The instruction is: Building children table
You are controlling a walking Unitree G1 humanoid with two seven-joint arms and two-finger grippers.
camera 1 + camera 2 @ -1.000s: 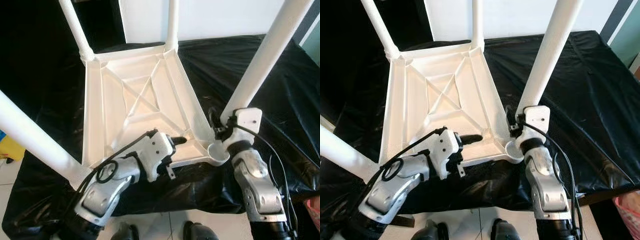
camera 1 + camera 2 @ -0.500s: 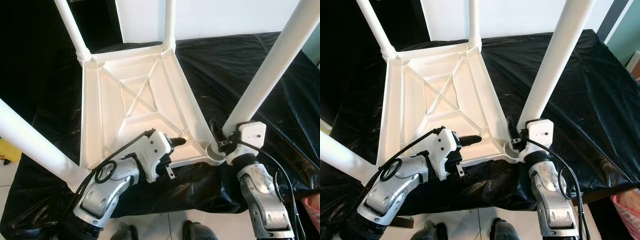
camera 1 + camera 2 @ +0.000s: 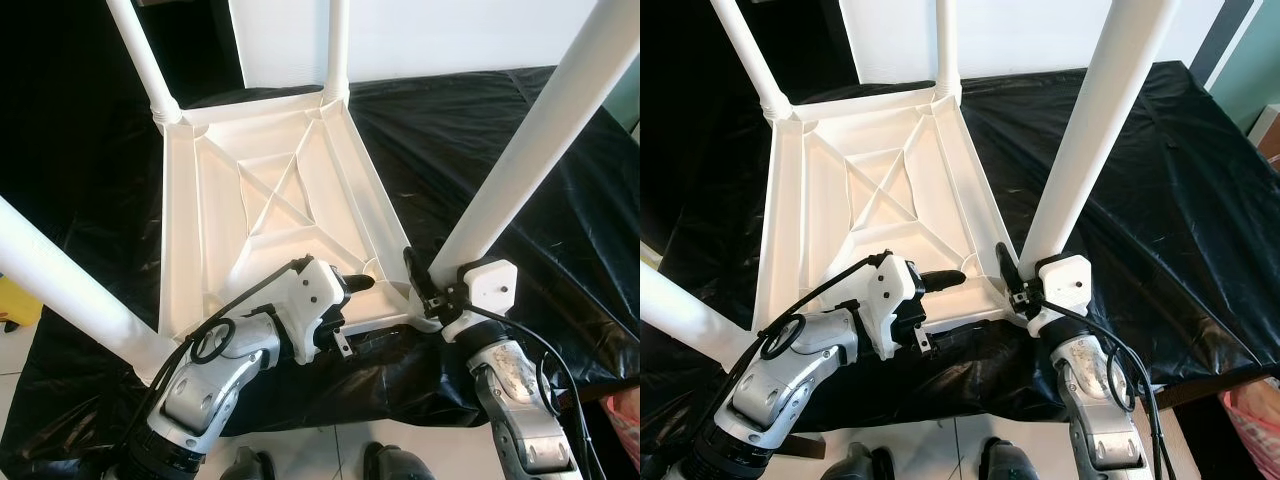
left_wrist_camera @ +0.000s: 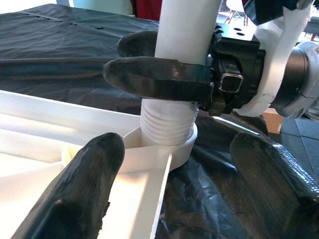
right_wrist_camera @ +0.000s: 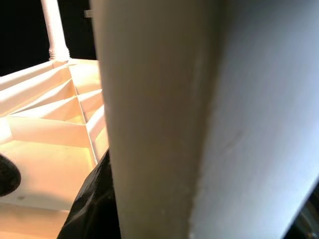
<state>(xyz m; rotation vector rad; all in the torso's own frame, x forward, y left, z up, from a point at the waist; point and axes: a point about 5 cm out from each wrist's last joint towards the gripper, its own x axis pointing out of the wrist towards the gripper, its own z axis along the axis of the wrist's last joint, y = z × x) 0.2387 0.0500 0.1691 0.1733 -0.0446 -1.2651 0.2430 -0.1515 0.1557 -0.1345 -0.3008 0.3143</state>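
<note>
The upturned table top (image 3: pixel 270 215) is plain white, its underside crossed by moulded white ribs forming an X inside a square panel. All four table legs are the same glossy white: the leg at 3 o'clock (image 3: pixel 530 150), the leg at 9 o'clock (image 3: pixel 60 285), and two at 12 o'clock (image 3: pixel 145 55) (image 3: pixel 338 45). The sheet (image 3: pixel 470 130) beneath is shiny black and crinkled. The left gripper (image 3: pixel 362 283) has black fingers on a white housing, with a silver arm and black cable. The right gripper (image 3: pixel 425 290) matches: black fingers, white block, silver arm. At 9 o'clock a yellow object (image 3: pixel 18 300) peeks out; the floor (image 3: pixel 15 385) is pale tile.
</note>
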